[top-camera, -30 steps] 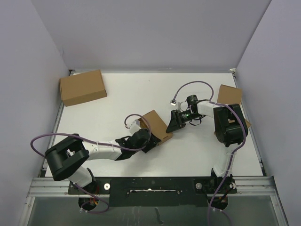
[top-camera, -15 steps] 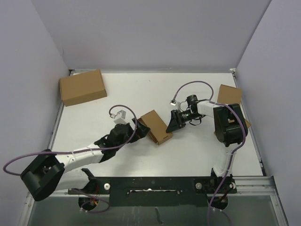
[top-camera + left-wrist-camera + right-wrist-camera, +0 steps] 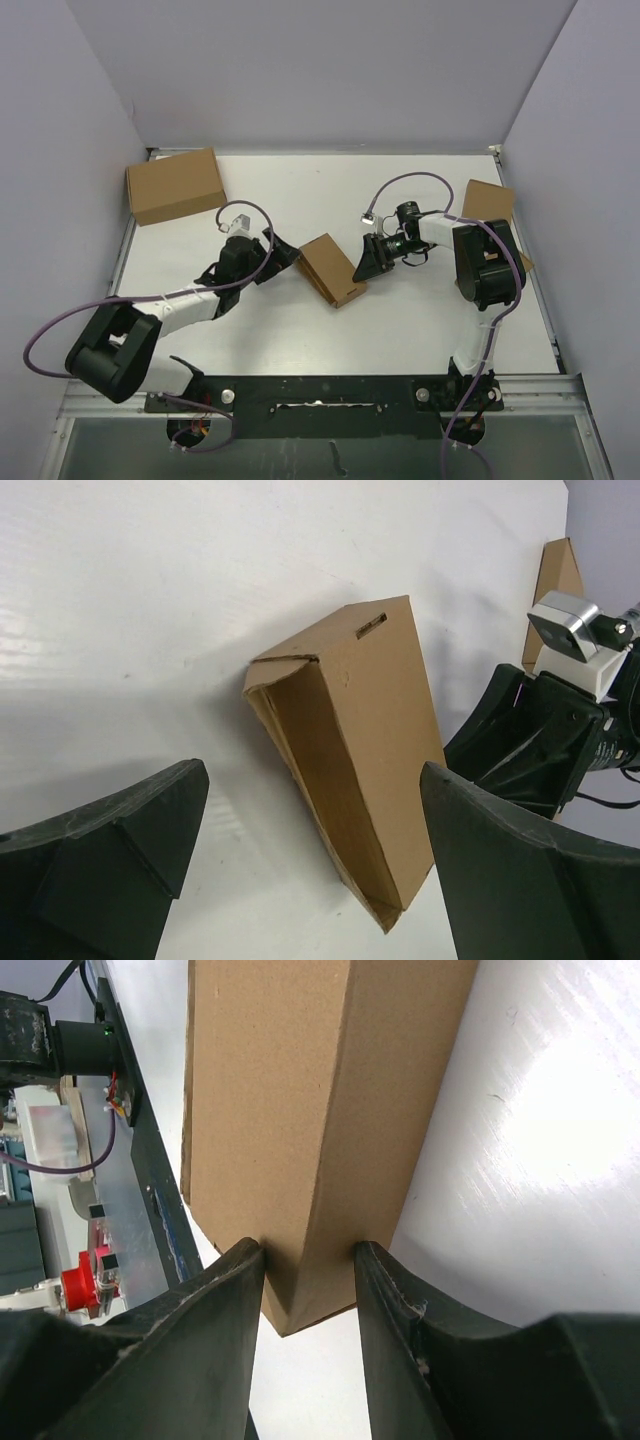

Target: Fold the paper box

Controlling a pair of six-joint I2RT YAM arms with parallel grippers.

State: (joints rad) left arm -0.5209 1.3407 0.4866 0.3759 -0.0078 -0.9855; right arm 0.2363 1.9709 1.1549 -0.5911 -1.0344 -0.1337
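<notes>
The paper box (image 3: 333,270) is kept mid-table (image 3: 420,320), pinched at its 3 o'clock end by the right fingers (image 3: 364,262). The left fingers (image 3: 284,250) are spread wide, clear at 9 o'clock. One long side gapes, so the box could be pivoted or sprung open under that one-ended hold. A second ago the left fingers were set on its 7 o'clock corner.

Gap between left pincer (image 3: 283,247), paper box (image 3: 332,268)
</notes>
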